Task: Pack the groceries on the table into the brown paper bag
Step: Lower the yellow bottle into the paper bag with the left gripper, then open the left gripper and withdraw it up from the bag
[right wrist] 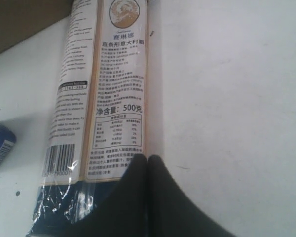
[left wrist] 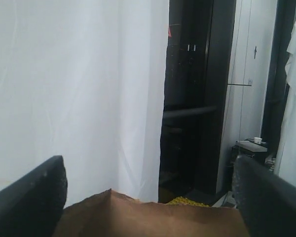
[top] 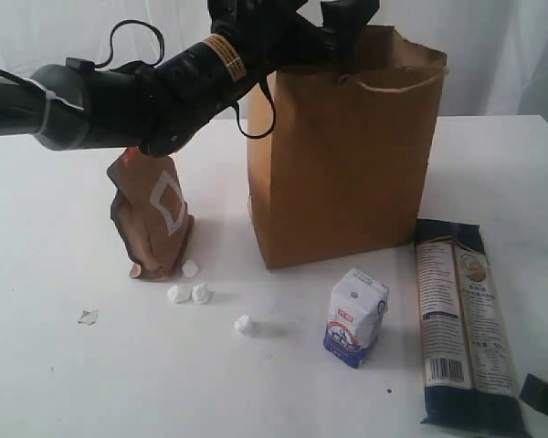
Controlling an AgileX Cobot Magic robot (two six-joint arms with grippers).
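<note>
Over the mouth of the brown paper bag (top: 347, 155) you have the left gripper (left wrist: 150, 192), its jaws spread wide with nothing between them; the left wrist view shows only the bag's jagged rim beneath. I judge this as the close of a drop: that arm has nothing more to do there.

Down on the table (top: 55, 383), three groceries wait. You can see the brown foil pouch (top: 151, 219) standing just left of the bag, under the left arm. The small white-blue carton (top: 356, 315) stands in front of the bag, and the long dark noodle packet (top: 461, 319) lies flat to the bag's right. Small white lumps (top: 190, 292) are scattered beside the pouch. You cannot see inside the bag.

Your right gripper (right wrist: 147, 168) rests at the near end of the noodle packet, fingertips pressed together and gripping nothing.

Next, raise the left arm straight up so it clears the rim and cord handles, then bring it down to the pouch. If you use the right arm instead, open it first; the packet is long and flat, so it will probably need tipping endwise to enter the bag.
</note>
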